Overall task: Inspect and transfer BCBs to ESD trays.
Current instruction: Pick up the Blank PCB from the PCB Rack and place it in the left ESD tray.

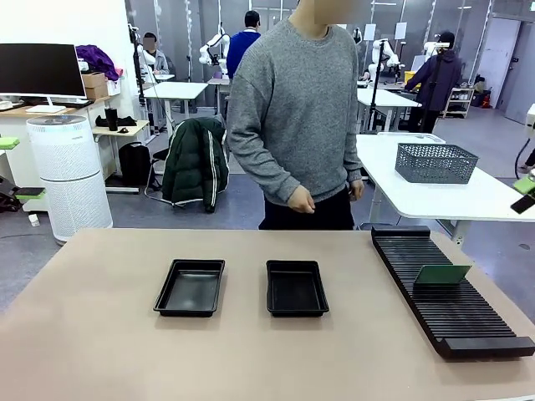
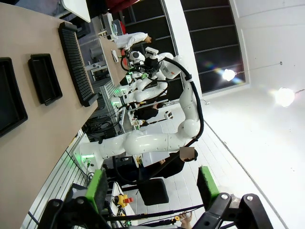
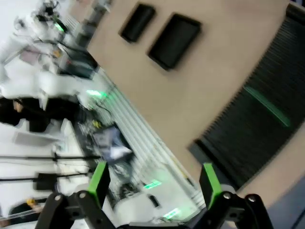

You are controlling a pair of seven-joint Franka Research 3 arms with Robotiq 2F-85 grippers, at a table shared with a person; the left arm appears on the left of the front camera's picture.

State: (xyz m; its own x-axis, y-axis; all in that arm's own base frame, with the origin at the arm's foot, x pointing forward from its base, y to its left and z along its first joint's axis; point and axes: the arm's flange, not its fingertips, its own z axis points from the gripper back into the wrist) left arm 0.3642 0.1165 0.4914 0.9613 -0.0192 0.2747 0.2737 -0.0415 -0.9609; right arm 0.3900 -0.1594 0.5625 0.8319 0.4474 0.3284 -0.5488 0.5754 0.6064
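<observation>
BCB (image 1: pixel 443 274), the one green board I see, stands on edge in a slot of the black ribbed rack (image 1: pixel 456 322) at my right, I think so that a tool can pinch its free top edge. The left ESD tray (image 1: pixel 191 289) and the right ESD tray (image 1: pixel 297 290) lie empty side by side in the middle of the tabletop (image 1: pixel 92 334), probably to suit either arm. My left tool (image 2: pixel 151 188) and right tool (image 3: pixel 153 183) are both wide, holding nothing.

left fingers (image 2: pixel 97 191): gap between them free, table (image 2: pixel 43 138) well off to their side | right fingers (image 3: pixel 208 183): gap free, slotted rack (image 3: pixel 257 119) beyond the tips, bare table between it and black tray (image 3: pixel 174 40)
</observation>
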